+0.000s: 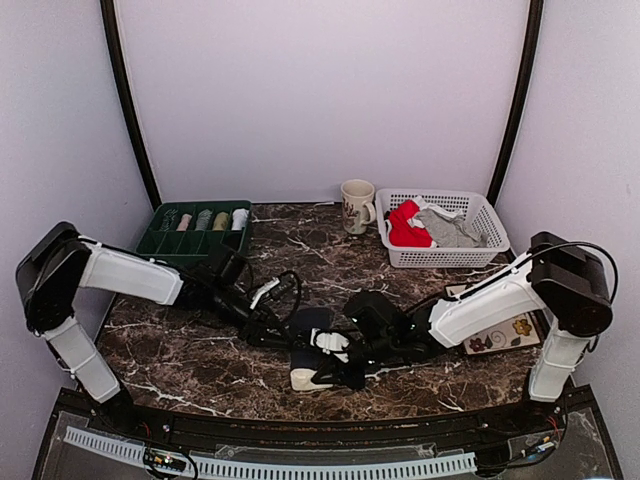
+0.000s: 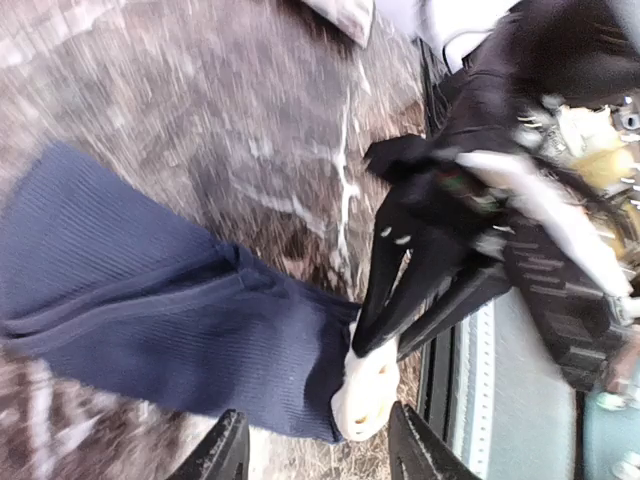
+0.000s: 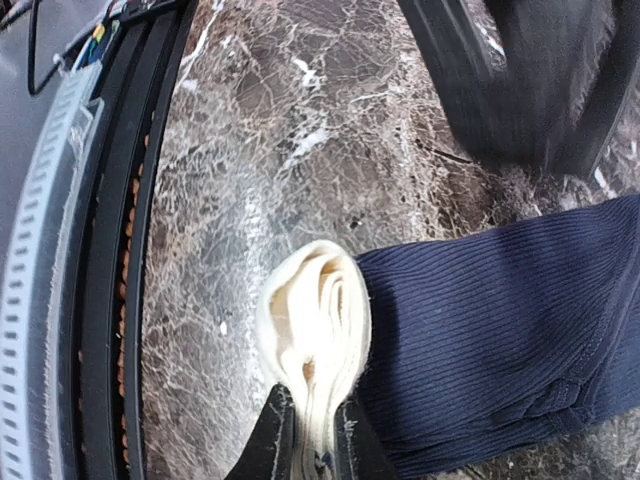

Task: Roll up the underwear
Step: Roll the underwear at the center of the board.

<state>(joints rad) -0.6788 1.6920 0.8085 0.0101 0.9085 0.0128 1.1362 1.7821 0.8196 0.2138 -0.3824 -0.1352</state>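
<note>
In the overhead view you see both arms meeting at the lower centre of the marble table (image 1: 180, 350), with the navy underwear (image 1: 308, 322) lying between the left gripper (image 1: 285, 330) and the right gripper (image 1: 345, 365). You cannot read either jaw state from here. Only this view shows the rest of the scene: a green tray (image 1: 195, 232) of rolled items at centre left, a mug (image 1: 356, 205) at centre, and just right of it a white basket (image 1: 445, 262) holding the red underwear (image 1: 405, 228) and the grey underwear (image 1: 450, 230). In the left wrist view the navy underwear (image 2: 150, 310) spreads flat over the left and centre of the frame. The left gripper (image 2: 315, 450) stands released at the bottom edge, its fingers (image 2: 225, 450) apart on either side of the cloth's near edge. This view also shows you the right gripper (image 2: 375, 350) from outside, its black fingers pinched on the white waistband (image 2: 362, 392). In the right wrist view the right gripper (image 3: 312, 430) is clenched on that folded waistband (image 3: 315, 320) at bottom centre. The navy underwear (image 3: 500, 330) runs off to the right. The table's front edge runs down the left of the frame.
</note>
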